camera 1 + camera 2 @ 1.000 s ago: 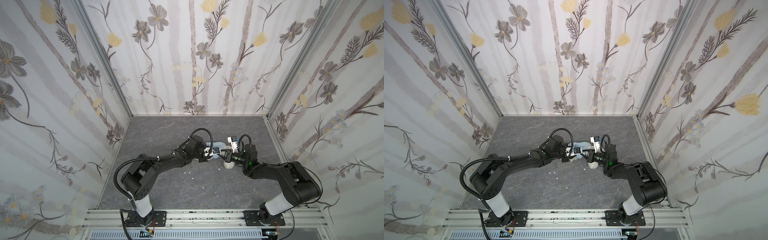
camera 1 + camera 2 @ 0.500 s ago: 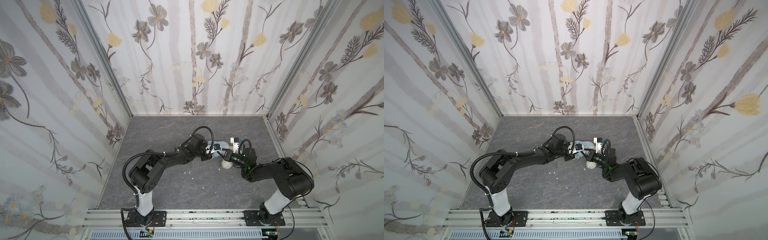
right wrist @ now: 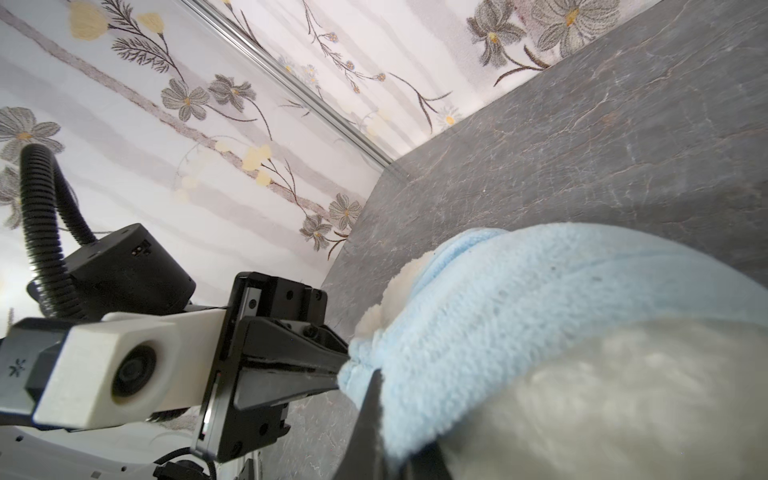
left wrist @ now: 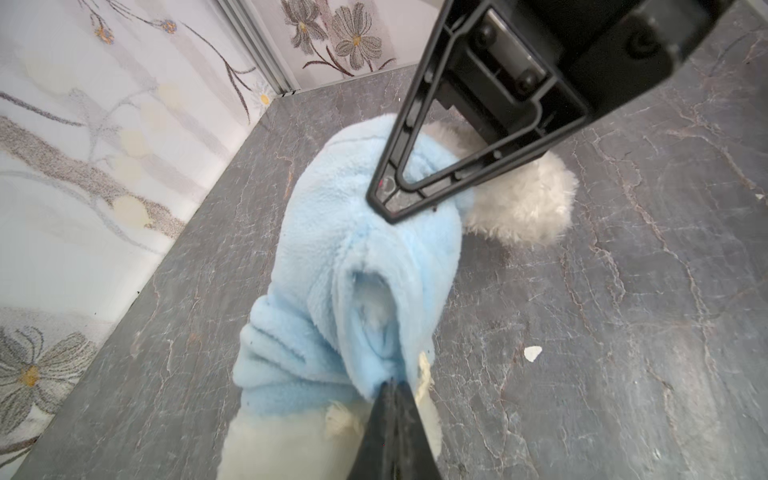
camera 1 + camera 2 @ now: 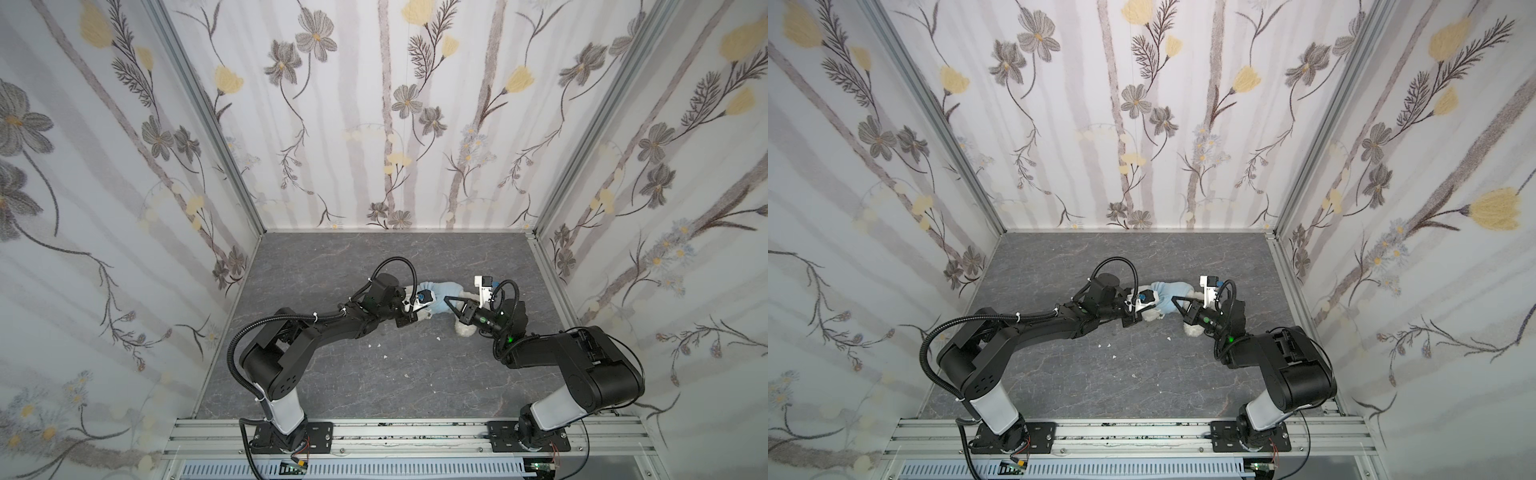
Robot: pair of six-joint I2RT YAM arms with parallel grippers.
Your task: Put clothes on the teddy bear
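Note:
The teddy bear (image 5: 464,329) is white and fluffy and lies on the grey floor between my arms, its fur (image 4: 524,208) showing past a light-blue hoodie (image 5: 439,290) wrapped round its body. In the left wrist view my left gripper (image 4: 392,380) is shut on a fold of the hoodie (image 4: 353,249) at its hem. My right gripper (image 3: 376,374) is shut on the hoodie (image 3: 540,299) edge from the opposite side, with bear fur (image 3: 602,395) just beside it. In both top views the two grippers (image 5: 424,309) (image 5: 446,299) nearly meet over the bear (image 5: 1194,330). Its face is hidden.
Small white fluff flecks (image 5: 385,356) lie on the floor in front of the bear. Floral walls (image 5: 395,124) close in the back and both sides. An aluminium rail (image 5: 395,432) carrying the arm bases runs along the front.
My left gripper has closed on the hoodie's hem and its arm has shifted slightly to the left. The right gripper has stayed shut on the hoodie, moving a little to the right.

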